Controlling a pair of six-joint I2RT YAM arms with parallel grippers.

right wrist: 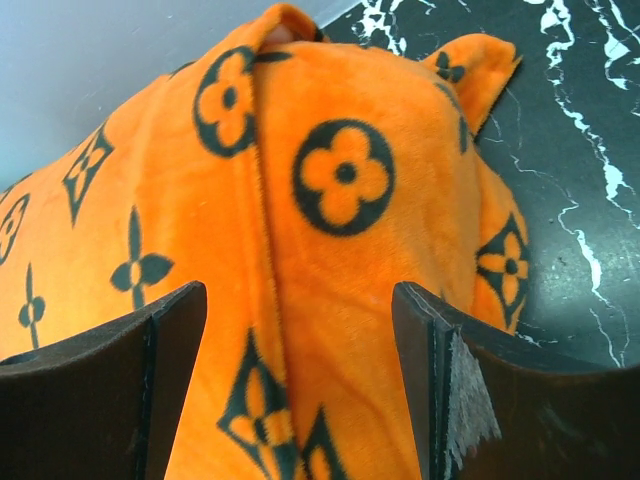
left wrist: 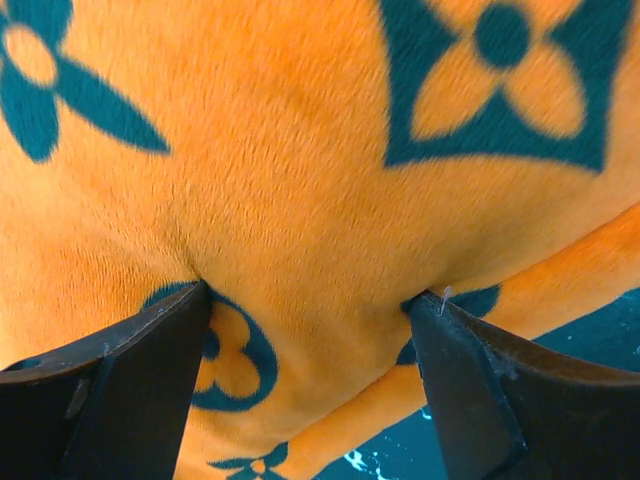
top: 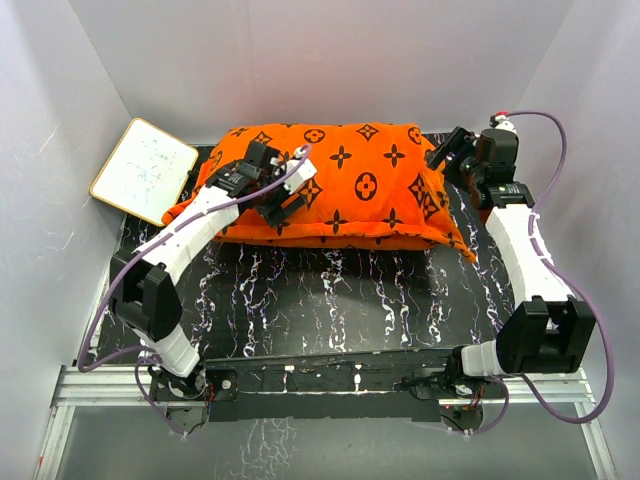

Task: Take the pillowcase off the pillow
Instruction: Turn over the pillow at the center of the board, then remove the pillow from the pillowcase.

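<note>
Starting with the table (top: 330, 300): black with white veins, carrying everything. Across its far half, the pillowcase (top: 345, 185), orange with black motifs, plump and full, so judged to have the pillow inside it; no white of the pillow to see in any view. Just beside its left end, a white board (top: 143, 168), not part of the job.

Judged as the first step: getting a hold on the pillowcase, with nothing pulled off yet. On top of the left part, the left gripper (left wrist: 310, 300), jaws spread wide, both tips pressed into the plush with a bulge of fabric between them, not pinching it. At the right end, the right gripper (right wrist: 298, 300), jaws spread too, facing a seam or fold down the middle of that end; touching or apart, cannot tell. Nothing held by either one.

Next move, as a judgement: close the left jaws on the bulge, catching fabric only and not the filling below. Then look for the open end, not clear from these views. Pull the pillowcase one way while pinning the pillow the other way. Risks: plush slipping out of the jaws, or the whole bundle sliding on the smooth table.
</note>
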